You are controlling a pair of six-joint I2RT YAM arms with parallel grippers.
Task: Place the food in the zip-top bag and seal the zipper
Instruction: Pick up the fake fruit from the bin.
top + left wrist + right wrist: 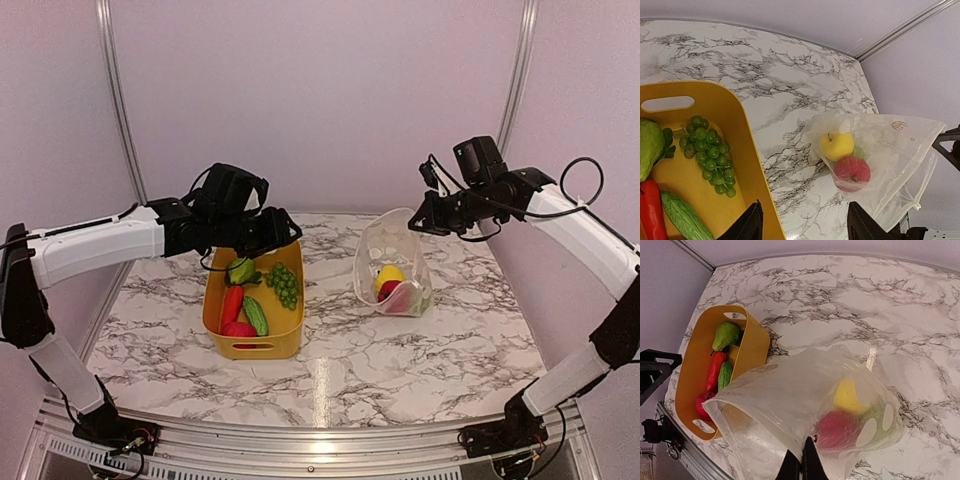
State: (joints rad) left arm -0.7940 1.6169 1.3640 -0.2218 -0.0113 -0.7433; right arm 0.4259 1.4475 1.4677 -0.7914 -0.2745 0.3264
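Note:
The clear dotted zip-top bag (393,262) stands open on the marble, with a yellow apple (389,275), a red apple (852,172) and a green apple (859,151) inside. My right gripper (422,218) is shut on the bag's mouth edge and holds it up; in the right wrist view its fingers (801,466) pinch the rim by the zipper (760,425). My left gripper (805,226) is open and empty above the right rim of the yellow bin (290,338). The bin holds green grapes (284,284), a green fruit (241,270), a red pepper (232,303), a cucumber (256,315) and a red apple (238,329).
The marble table (400,350) has walls behind and on both sides. The bin stands left of centre and the bag right of centre, with a strip of bare marble (790,130) between them.

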